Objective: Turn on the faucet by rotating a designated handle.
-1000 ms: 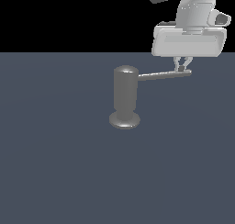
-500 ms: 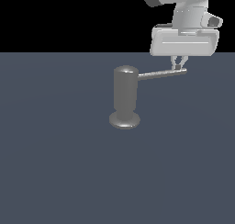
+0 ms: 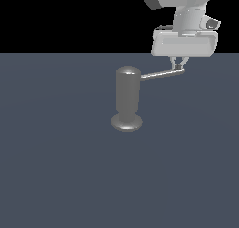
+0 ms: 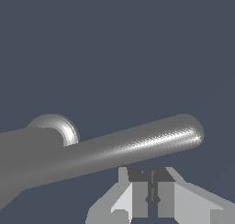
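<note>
Nearest is the faucet (image 3: 127, 101), standing upright on the dark floor (image 3: 56, 166), roughly mid-scene. Its handle (image 3: 161, 74) runs sideways toward the exterior view's right, tilted slightly up, long axis near horizontal. My gripper (image 3: 178, 65) sits right at the rod's tip, fingers pinched nearly together, holding nothing, 1 side against it I think. Turning looks well under way.
</note>
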{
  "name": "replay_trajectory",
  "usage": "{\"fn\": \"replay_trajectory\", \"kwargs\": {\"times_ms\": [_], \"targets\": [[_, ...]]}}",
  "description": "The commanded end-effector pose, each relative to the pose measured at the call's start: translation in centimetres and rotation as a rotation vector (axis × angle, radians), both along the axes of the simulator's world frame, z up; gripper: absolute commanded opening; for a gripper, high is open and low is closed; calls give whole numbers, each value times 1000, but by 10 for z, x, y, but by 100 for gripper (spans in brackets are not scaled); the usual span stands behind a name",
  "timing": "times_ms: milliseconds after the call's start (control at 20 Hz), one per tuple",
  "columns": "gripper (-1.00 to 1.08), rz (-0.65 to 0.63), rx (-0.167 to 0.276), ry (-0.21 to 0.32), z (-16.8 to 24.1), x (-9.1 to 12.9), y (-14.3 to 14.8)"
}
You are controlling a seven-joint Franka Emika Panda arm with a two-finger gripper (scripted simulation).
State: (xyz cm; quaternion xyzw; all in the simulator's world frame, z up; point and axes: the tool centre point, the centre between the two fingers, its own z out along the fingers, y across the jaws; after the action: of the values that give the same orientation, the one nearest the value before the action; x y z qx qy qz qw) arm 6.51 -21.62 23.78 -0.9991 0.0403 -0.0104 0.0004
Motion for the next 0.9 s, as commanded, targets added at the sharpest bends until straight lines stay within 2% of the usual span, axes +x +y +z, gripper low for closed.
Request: {"fn": "replay_trajectory", "kwargs": {"times_ms": [0,850], "targets": [[-100,3,1,6,-8,8,3],[-100,-9,1,14,-12,47,-1]]}}
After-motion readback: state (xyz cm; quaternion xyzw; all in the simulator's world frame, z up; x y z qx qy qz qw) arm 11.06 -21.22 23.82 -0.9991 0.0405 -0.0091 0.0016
